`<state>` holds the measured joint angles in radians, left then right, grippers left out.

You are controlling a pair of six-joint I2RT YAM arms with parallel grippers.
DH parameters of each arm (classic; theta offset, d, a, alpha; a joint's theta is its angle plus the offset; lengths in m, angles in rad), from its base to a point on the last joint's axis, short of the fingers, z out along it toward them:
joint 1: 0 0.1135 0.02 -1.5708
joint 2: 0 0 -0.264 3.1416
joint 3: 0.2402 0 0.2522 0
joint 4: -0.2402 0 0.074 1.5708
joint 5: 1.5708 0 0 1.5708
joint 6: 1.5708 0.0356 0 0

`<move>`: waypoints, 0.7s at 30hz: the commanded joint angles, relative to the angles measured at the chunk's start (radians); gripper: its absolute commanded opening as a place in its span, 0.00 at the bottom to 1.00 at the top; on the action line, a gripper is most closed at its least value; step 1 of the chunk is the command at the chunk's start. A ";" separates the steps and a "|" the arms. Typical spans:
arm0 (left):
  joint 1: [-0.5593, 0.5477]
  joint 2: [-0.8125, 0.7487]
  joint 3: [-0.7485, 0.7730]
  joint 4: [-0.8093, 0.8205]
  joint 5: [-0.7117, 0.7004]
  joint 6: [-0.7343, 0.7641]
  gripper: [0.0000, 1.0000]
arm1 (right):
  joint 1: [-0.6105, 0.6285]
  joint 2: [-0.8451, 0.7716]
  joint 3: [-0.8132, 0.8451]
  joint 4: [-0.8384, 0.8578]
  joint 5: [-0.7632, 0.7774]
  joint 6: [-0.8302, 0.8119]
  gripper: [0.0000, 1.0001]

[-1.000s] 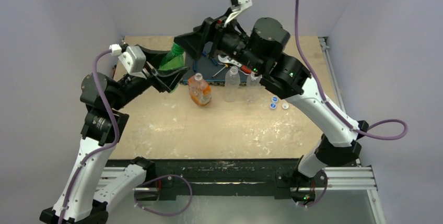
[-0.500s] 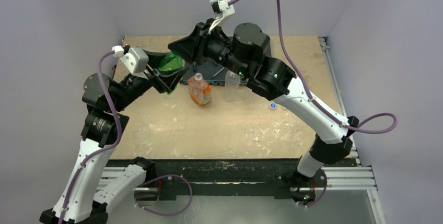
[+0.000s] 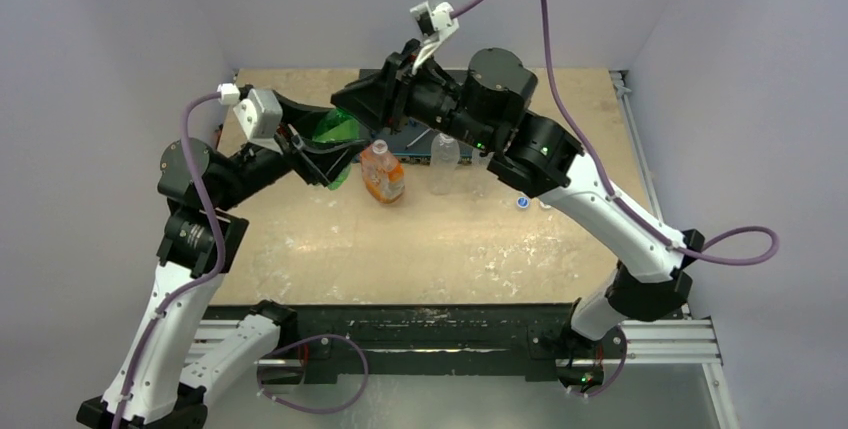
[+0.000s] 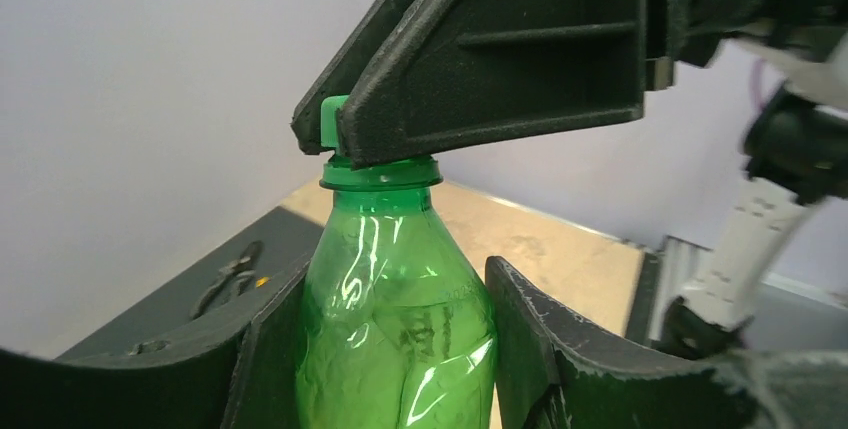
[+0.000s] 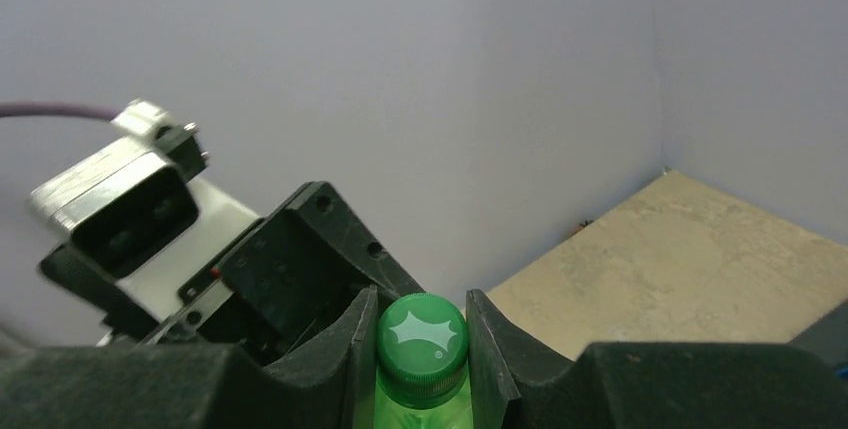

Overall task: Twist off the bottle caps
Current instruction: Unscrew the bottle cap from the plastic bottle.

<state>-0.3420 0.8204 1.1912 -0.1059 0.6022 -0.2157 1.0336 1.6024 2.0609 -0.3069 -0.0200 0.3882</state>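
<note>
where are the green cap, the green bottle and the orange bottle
green cap [image 5: 422,339]: right wrist view, on its top face
green bottle [image 4: 395,299]: left wrist view, on its body
orange bottle [image 3: 384,179]: top view, on its label

The left arm [image 3: 172,294] and right arm [image 3: 598,211] are wearing white shells between black joints. Purple cable [image 3: 742,231] is trailing from each wrist camera [image 3: 432,19] (small white boxes); green lights [image 3: 546,148] are glowing.

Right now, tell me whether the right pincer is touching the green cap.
Touching. The right wrist view shows the right pincer clamped on the green cap, fingers against both sides, no gap.
</note>
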 commanded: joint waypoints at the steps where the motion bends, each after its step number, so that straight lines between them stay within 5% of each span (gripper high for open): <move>1: 0.003 0.017 0.019 0.174 0.293 -0.224 0.00 | -0.022 -0.131 -0.085 0.130 -0.176 -0.088 0.00; 8: 0.003 0.027 0.017 0.288 0.525 -0.431 0.00 | -0.030 -0.312 -0.320 0.359 -0.464 -0.124 0.00; 18: 0.003 0.022 0.004 0.405 0.580 -0.495 0.00 | -0.041 -0.347 -0.257 0.331 -0.452 -0.138 0.00; 19: 0.003 0.020 0.002 0.400 0.566 -0.482 0.00 | -0.041 -0.342 -0.265 0.327 -0.432 -0.124 0.08; 21: 0.003 0.023 0.008 0.378 0.537 -0.451 0.00 | -0.041 -0.327 -0.282 0.311 -0.325 -0.097 0.52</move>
<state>-0.3485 0.8600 1.1912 0.2451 1.1496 -0.6708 1.0096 1.3205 1.7283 -0.0742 -0.4503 0.2764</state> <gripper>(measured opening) 0.545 0.337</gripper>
